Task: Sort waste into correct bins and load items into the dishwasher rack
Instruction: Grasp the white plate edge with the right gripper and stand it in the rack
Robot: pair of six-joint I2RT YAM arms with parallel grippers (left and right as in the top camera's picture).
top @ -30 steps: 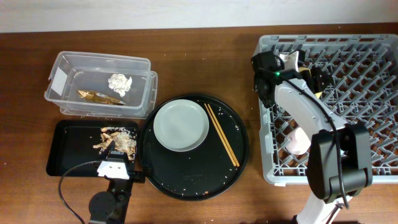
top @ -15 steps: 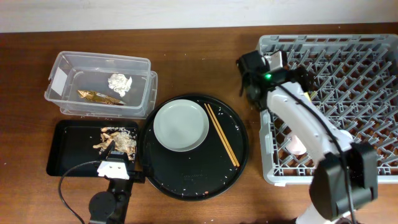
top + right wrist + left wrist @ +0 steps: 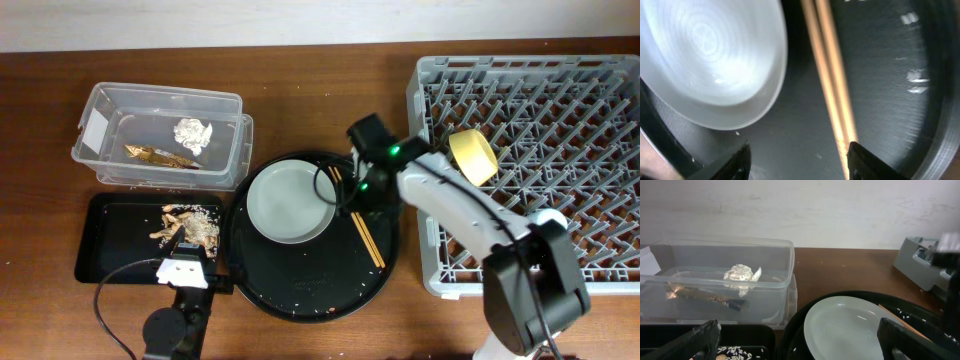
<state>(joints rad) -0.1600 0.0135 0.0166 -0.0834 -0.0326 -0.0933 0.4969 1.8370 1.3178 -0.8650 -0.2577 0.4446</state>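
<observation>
right claw (image 3: 799, 162) left rack (image 3: 430, 70) for tray's (image 3: 300, 295) chopsticks (image 3: 368, 240), jaws seemingly apart.

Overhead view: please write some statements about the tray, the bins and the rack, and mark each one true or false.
1. A yellow cup sits in the dishwasher rack. True.
2. The plate stands in the dishwasher rack. False: it lies on the round black tray.
3. The chopsticks lie on that tray, beside the plate. True.
4. The clear bin is empty. False: it holds a crumpled tissue and a brown wrapper.
5. The right gripper is shut on the chopsticks. False: its fingers are open above them.
</observation>
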